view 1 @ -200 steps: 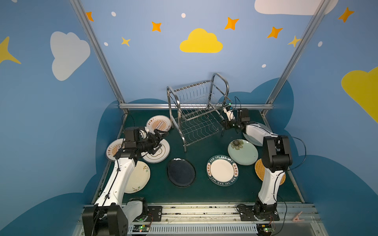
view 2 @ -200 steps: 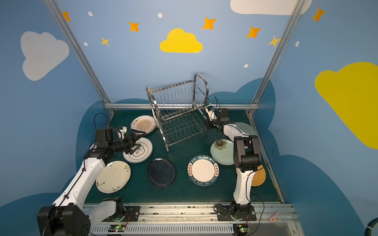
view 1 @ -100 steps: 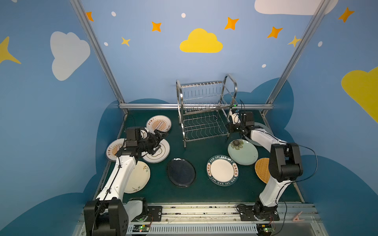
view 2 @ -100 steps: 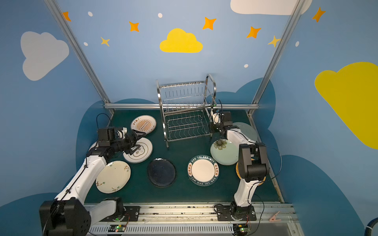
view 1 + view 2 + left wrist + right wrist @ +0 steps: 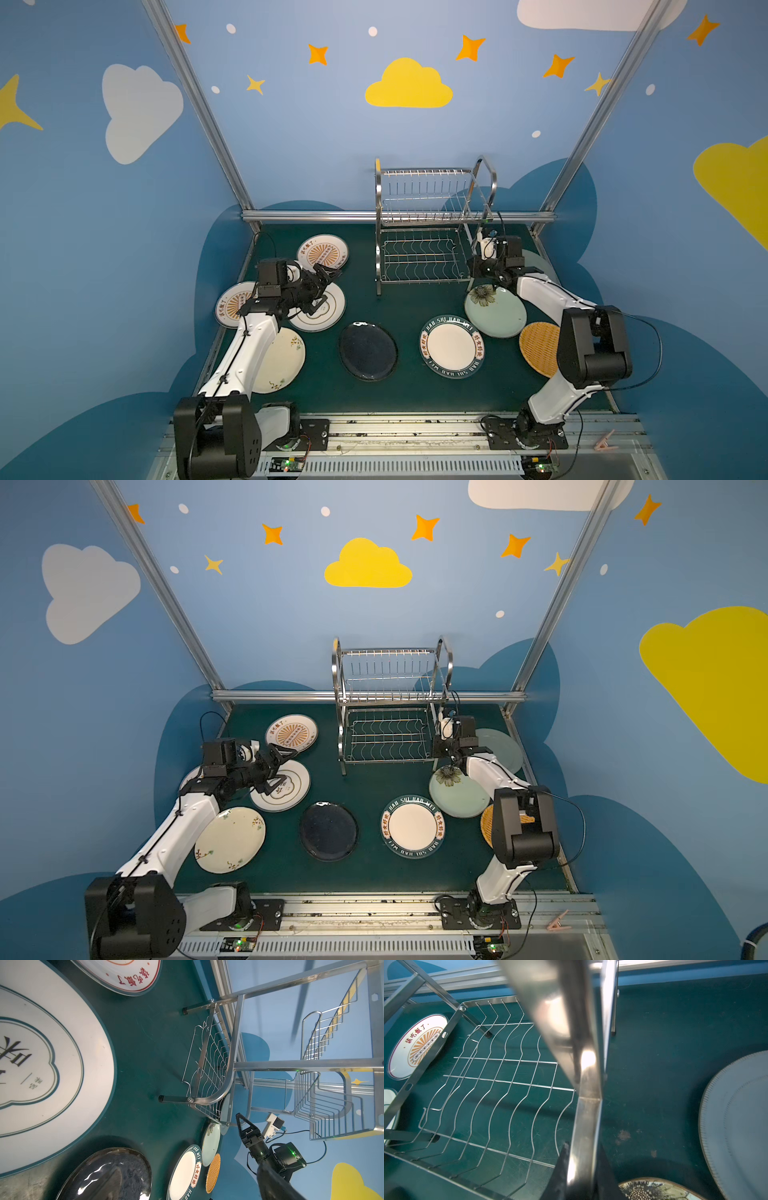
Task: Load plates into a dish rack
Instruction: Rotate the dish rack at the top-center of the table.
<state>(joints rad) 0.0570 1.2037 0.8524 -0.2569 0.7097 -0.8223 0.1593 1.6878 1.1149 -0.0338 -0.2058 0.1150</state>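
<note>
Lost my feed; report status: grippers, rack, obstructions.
Right gripper shut on dish rack frame. Left gripper open, empty, over ringed white plate. Rack holds no plates; nothing blocking.

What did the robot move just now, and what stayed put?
The right gripper, shut on the dish rack by its end frame, swung it from crooked to square with the back rail. Nothing was newly grabbed or let go. The left gripper stayed open above the teal-ringed plate, and the plates all stayed flat on the table.

Dish rack (image 5: 424, 232) stands upright at back centre of table (image 5: 415, 303); plates (image 5: 452, 346) lie flat around it; four left, two in front, three right.
</note>
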